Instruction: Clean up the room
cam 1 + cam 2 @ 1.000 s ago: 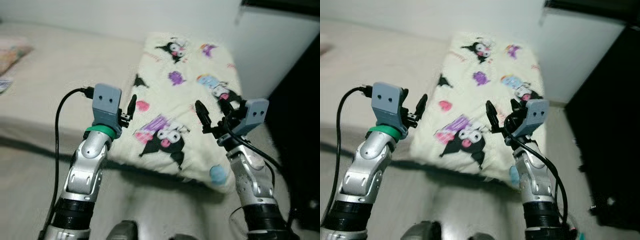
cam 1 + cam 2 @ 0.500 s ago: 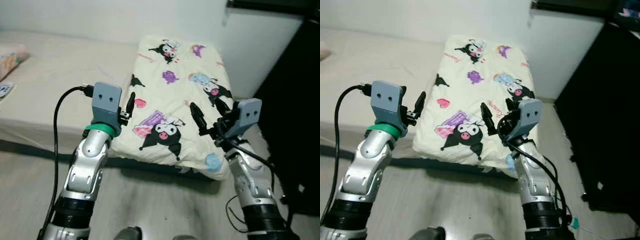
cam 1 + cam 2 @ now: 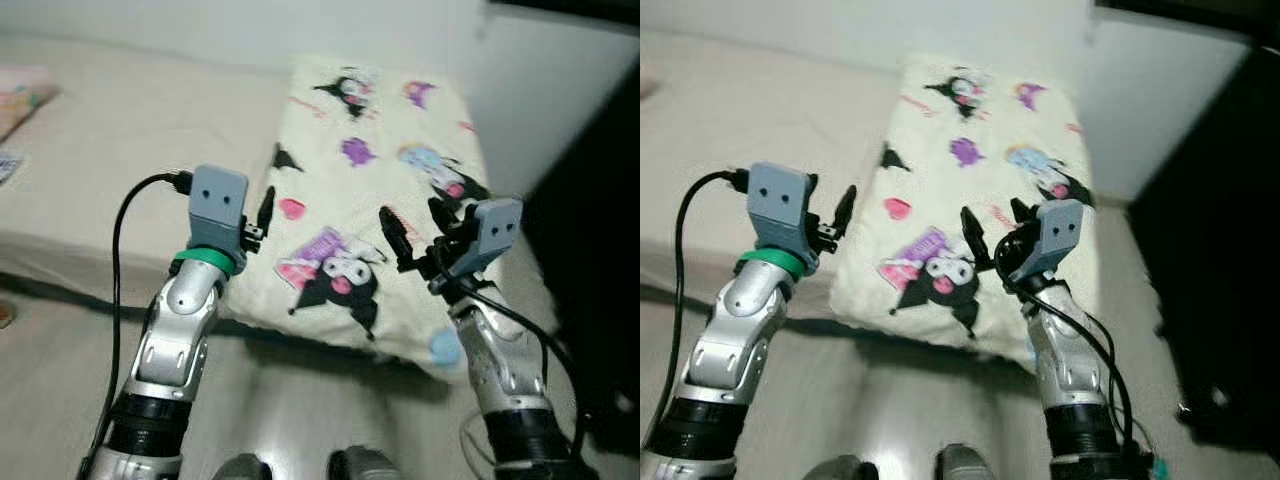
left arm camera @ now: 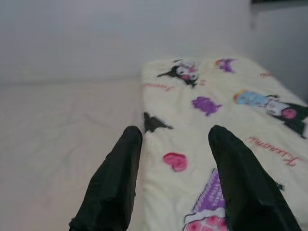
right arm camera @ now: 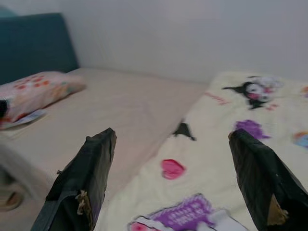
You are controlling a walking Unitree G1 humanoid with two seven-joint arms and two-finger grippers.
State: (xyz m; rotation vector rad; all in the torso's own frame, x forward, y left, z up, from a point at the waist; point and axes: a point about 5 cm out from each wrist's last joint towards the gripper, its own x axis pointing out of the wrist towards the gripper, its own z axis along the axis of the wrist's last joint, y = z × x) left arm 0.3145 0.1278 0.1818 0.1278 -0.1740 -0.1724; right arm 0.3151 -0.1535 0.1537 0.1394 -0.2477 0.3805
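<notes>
Both grippers, left [image 3: 262, 212] and right [image 3: 410, 232], hover wide open and empty above the folded quilt [image 3: 375, 190] on the bed [image 3: 100, 170]; best to lower squarely over its near edge before pinching

pillow [image 5: 33, 94] cut off, blanket [image 3: 380, 190] prints blurred

Wall: plain white [image 3: 200, 25], runs along far side behind bed.
Bed: low mattress w/ beige sheet [image 3: 110, 140], left to centre.
Headboard: dark teal panel [image 5: 33, 43], far end of bed.
Floor: pale wood-look [image 3: 60, 370], near side, below mattress edge.
Right side: white wall [image 3: 1150, 110], then dark furniture [image 3: 1230, 250] beside it.
Light: soft, even, indoor.
</notes>
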